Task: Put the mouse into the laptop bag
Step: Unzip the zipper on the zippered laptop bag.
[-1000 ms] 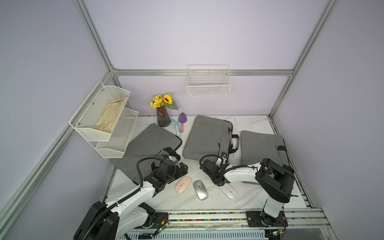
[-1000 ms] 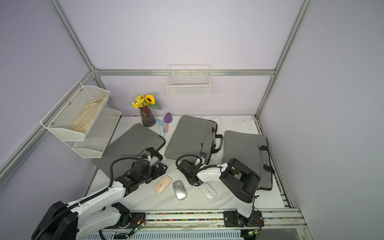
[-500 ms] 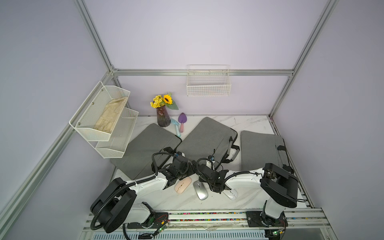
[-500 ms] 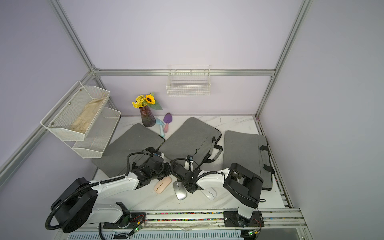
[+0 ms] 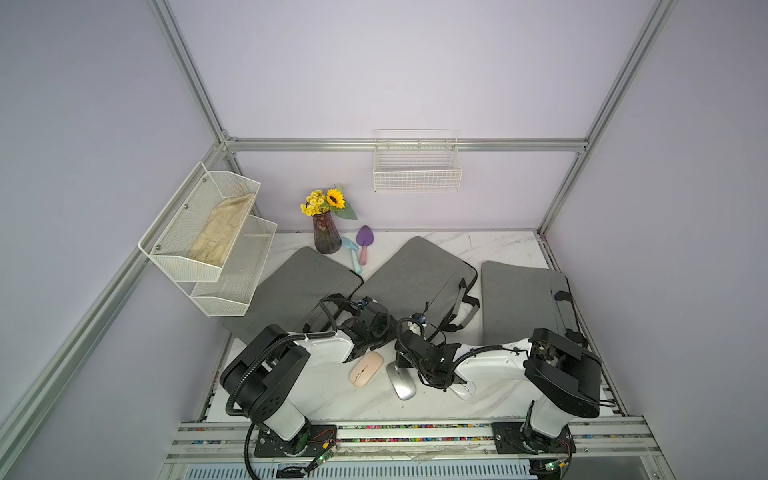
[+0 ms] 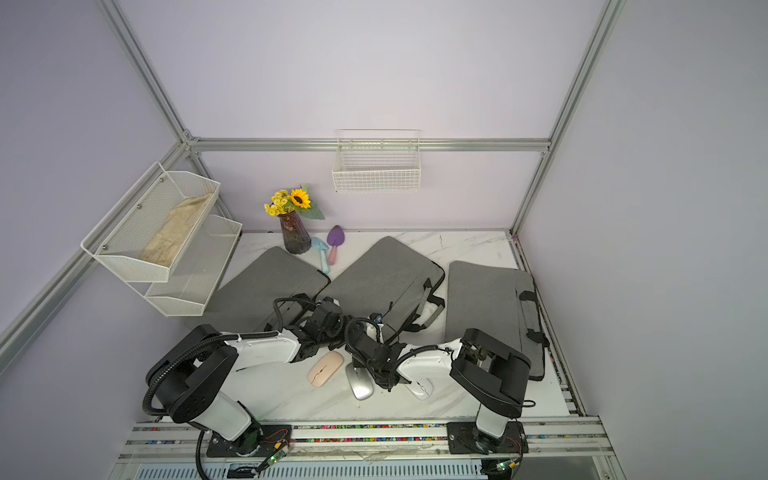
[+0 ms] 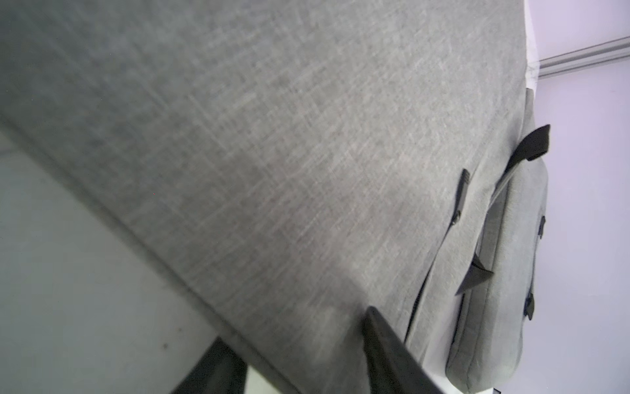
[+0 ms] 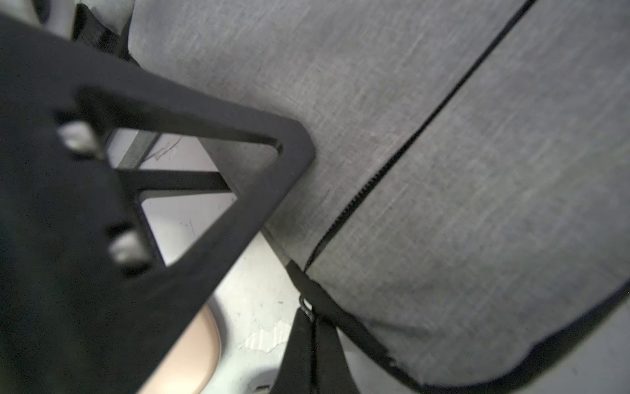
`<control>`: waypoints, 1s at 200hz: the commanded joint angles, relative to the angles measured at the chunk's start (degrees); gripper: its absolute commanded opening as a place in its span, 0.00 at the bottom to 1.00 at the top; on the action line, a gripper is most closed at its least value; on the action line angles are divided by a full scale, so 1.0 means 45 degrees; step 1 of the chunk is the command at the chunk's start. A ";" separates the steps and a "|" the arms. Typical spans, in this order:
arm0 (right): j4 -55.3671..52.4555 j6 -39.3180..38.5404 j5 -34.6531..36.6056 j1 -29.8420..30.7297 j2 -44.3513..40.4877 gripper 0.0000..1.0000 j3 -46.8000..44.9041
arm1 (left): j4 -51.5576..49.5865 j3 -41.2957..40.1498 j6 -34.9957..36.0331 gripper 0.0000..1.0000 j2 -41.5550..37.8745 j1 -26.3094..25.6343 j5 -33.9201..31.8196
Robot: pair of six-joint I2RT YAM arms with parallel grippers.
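We see three mice on the white marble table (image 5: 324, 399), toward its near edge, and none of them is inside a bag. A pale pink oval mouse (image 5: 365, 369) lies on the left and a silver mouse (image 5: 401, 380) just right of it. A white mouse (image 5: 463, 389) sits further right, half hidden beneath the right arm.

Just beyond them, the middle grey fabric laptop bag (image 5: 415, 274) lies flat and turned at an angle, with its black handles on its right side. A left grey laptop bag (image 5: 291, 291) and a right grey laptop bag (image 5: 519, 299) lie flat on either side of it.

The left gripper (image 7: 300, 368) is at the middle bag's near edge, on the left part. In its wrist view, one of its black fingers (image 7: 385, 358) lies over the cloth and the other shows from beneath the hem. The jaws therefore stand astride the bag's edge, but they have not yet clamped the cloth.

The right gripper (image 8: 313, 348) is at the same near edge, close beside the left one. Its fingers are clenched on the small metal zip pull (image 8: 305, 303) at the end of the black zip (image 8: 409, 136), which runs across the bag's face and looks open along the stretch we can see.
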 commanded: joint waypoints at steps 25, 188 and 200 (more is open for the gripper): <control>-0.0459 0.0418 0.0147 0.0161 -0.0503 0.00 -0.0078 | -0.1659 0.1698 0.0695 0.21 -0.0282 0.0331 -0.1068; -0.0601 -0.0058 0.0446 0.1227 0.0022 0.00 0.0272 | -0.3442 0.7002 0.3745 0.08 0.2772 0.3039 0.1691; -0.0612 -0.0182 0.0500 0.1201 0.0413 0.00 0.0611 | -0.3558 0.7171 0.3804 0.22 0.2890 0.3128 0.1892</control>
